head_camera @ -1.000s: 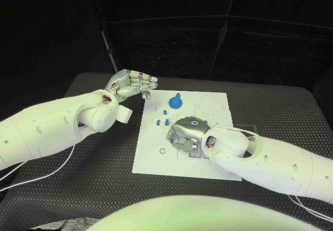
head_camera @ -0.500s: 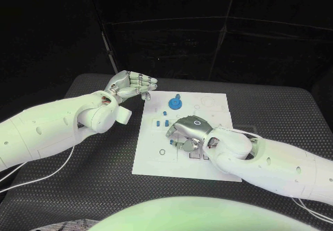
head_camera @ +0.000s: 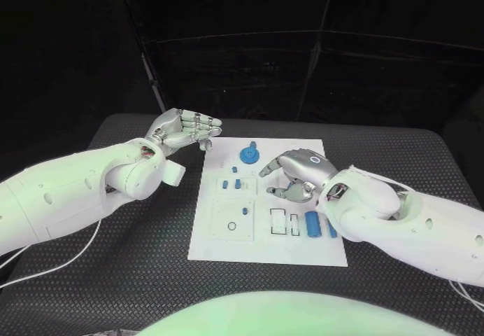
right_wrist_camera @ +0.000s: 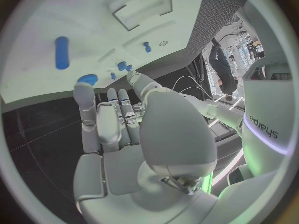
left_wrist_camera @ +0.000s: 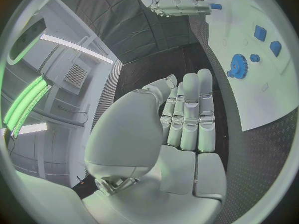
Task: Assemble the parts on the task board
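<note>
Parts on the task board [head_camera: 227, 245] are the matter here, and one of them is the blue cylinder [head_camera: 314, 225]. It lies just toward the robot from the right hand [head_camera: 294, 176], which hovers over the middle of the board with its fingers [head_camera: 280, 190] curled in; I see nothing held in them. The long axis of the cylinder runs from the far edge of the board toward the near edge, and it lies beside two narrow rectangular slots [head_camera: 278, 221], which look empty. On the other side of the right hand, further from the robot, the blue gear [head_camera: 251, 150] stands on the board, and some small blue pegs [head_camera: 232, 184] sit to the left of the fingers. The left hand [head_camera: 184, 129] is well apart from the cylinder, off the far left corner of the board above the table [head_camera: 131, 280], its fingers folded together and holding nothing. I judge the right hand is the better one for the cylinder
</note>
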Motion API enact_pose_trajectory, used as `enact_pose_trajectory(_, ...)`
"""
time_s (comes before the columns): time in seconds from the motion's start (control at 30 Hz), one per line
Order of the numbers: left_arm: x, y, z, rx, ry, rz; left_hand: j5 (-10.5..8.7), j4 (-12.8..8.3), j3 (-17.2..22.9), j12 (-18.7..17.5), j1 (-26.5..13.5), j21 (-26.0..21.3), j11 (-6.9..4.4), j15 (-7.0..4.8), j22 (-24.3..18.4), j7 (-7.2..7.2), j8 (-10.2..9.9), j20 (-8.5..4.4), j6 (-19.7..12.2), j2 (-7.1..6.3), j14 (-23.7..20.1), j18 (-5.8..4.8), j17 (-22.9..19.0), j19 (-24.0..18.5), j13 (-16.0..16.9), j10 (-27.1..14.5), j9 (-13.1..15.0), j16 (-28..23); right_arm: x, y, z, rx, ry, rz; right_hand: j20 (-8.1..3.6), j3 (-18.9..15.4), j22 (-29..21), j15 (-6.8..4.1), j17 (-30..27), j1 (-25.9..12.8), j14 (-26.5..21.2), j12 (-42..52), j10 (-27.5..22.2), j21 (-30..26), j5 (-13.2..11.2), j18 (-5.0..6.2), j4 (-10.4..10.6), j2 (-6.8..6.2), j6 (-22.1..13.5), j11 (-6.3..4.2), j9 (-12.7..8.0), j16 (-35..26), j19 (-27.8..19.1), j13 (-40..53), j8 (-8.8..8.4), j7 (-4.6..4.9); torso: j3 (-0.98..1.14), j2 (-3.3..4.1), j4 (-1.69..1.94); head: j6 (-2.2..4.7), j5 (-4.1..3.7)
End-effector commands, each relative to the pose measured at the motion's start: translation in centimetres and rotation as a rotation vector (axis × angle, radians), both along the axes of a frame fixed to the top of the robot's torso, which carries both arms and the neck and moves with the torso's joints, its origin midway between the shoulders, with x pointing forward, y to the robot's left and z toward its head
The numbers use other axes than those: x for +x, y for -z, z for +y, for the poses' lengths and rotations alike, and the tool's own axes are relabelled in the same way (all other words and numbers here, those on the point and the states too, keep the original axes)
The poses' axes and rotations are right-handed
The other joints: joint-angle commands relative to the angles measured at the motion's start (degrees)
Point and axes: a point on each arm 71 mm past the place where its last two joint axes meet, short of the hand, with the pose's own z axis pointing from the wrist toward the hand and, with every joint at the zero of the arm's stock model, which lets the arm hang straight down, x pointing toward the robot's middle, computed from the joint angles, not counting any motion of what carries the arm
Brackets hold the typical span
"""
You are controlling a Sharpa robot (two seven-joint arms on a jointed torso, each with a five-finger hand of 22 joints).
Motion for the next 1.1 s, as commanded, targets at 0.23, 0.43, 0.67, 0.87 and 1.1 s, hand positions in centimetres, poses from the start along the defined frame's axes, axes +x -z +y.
enact_pose_trajectory(0.23, 0.1, -0.1, -0.2, -0.010, 0.011, -0.001, -0.03, -0.26, -0.01, 0.37, -0.45, -0.37, -0.09, -0.05, -0.08, 0.31, -0.18, 0.02, -0.13, 0.07, -0.42, 0.72, -0.08, -0.40, -0.06, -0.41, -0.06, -0.22, 1.4, 0.4, -2.6, -0.131, 0.110, 0.116, 0.79, -13.92, -5.91, 1.24, -4.47, 3.69, -1.18, 3.02, -5.97, -4.62, -1.74, 1.26, 5.79, 0.48, -5.54, 0.84, 0.05, -2.91, -3.19, 0.10, 0.01, -1.53, -0.07, 0.05, 0.01, 0.44, -0.27)
enact_pose_trajectory(0.43, 0.2, 0.0, -0.3, -0.010, 0.012, 0.001, -0.03, -0.27, -0.02, 0.40, -0.47, -0.40, -0.09, -0.04, -0.10, 0.30, -0.17, 0.03, -0.13, 0.08, -0.42, 0.72, -0.10, -0.40, -0.06, -0.42, -0.05, -0.24, 1.3, 0.8, -3.5, -0.209, 0.124, 0.167, 0.97, -18.79, -7.70, 1.31, -6.10, 8.15, -1.72, 5.85, -8.01, -6.13, -3.20, 1.44, 13.66, -1.07, -6.48, 1.02, 0.14, -3.63, -3.61, 0.15, -0.02, -1.84, -0.12, 0.02, -0.08, 0.41, -0.35)
enact_pose_trajectory(0.67, 0.2, 0.1, -0.3, -0.010, 0.012, 0.002, -0.03, -0.27, -0.02, 0.40, -0.47, -0.40, -0.09, -0.04, -0.10, 0.30, -0.17, 0.03, -0.13, 0.08, -0.42, 0.72, -0.10, -0.40, -0.06, -0.42, -0.05, -0.24, 1.3, 1.1, -3.5, -0.241, 0.132, 0.185, 0.67, -17.94, -7.49, 0.90, -5.99, 9.15, -1.44, 8.02, -6.59, -6.03, -3.93, 1.41, 13.55, 0.99, -5.57, 0.47, 0.28, -3.35, -3.01, 0.36, 0.18, -1.11, -0.02, -0.02, -0.04, 0.33, -0.41)
enact_pose_trajectory(0.87, 0.1, 0.2, -0.3, -0.009, 0.011, 0.003, -0.03, -0.27, -0.02, 0.40, -0.47, -0.40, -0.09, -0.04, -0.10, 0.30, -0.17, 0.03, -0.13, 0.08, -0.42, 0.72, -0.10, -0.40, -0.06, -0.42, -0.05, -0.24, 1.5, 1.1, -3.3, -0.236, 0.135, 0.174, -0.42, -15.13, -4.16, -0.29, -4.56, 10.89, -0.08, 11.25, -1.90, -3.76, -5.43, 0.81, 11.83, 4.68, -0.62, -0.82, 0.87, -2.23, -0.02, 0.41, 1.82, 0.56, -0.01, 0.01, 0.03, 0.35, -0.38)
enact_pose_trajectory(1.1, 0.1, 0.2, -0.2, -0.009, 0.011, 0.003, -0.04, -0.26, -0.05, 0.46, -0.53, -0.44, -0.09, -0.02, -0.13, 0.29, -0.16, 0.05, -0.11, 0.11, -0.43, 0.71, -0.14, -0.41, -0.05, -0.41, -0.04, -0.28, 1.5, 1.2, -3.1, -0.244, 0.131, 0.178, -1.00, -12.37, -0.45, -0.85, -2.98, 11.92, 0.71, 11.05, 2.72, -1.23, -5.82, 0.13, 11.16, 6.70, 2.94, -1.35, 0.85, -1.27, 2.53, -0.18, 2.40, 0.39, -0.02, 0.03, -0.08, 0.29, -0.37)
